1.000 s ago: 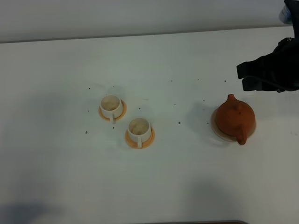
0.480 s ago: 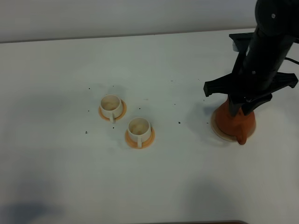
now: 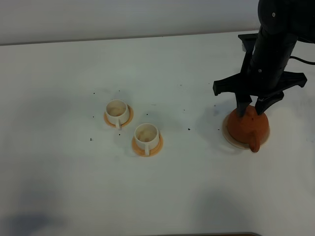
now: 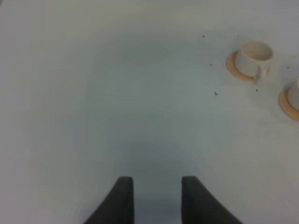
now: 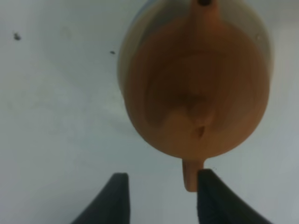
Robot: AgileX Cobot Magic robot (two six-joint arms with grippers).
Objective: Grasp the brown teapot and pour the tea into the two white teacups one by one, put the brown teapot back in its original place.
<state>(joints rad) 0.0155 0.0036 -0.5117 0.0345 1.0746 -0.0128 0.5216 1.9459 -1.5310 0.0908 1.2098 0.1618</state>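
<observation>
The brown teapot (image 3: 249, 127) stands upright on its pale round plate (image 3: 226, 132) at the right of the table. My right gripper (image 3: 250, 109) hangs open just over the teapot's far side, holding nothing. In the right wrist view the teapot (image 5: 196, 88) fills the frame on the plate (image 5: 124, 56). Its handle (image 5: 190, 175) pokes into the open right gripper (image 5: 161, 198), close to one finger. The two white teacups (image 3: 117, 111) (image 3: 146, 135) sit on orange saucers left of centre. My left gripper (image 4: 158, 200) is open over bare table, with one teacup (image 4: 253, 58) ahead of it.
Small dark specks are scattered over the white table (image 3: 187, 73) around the cups and teapot. The second cup's saucer (image 4: 288, 100) just shows at the edge of the left wrist view. The table's back edge meets a grey wall.
My right arm has swung in from the far right edge to hang over the teapot. Its jaws have spread wider in the last half second.
</observation>
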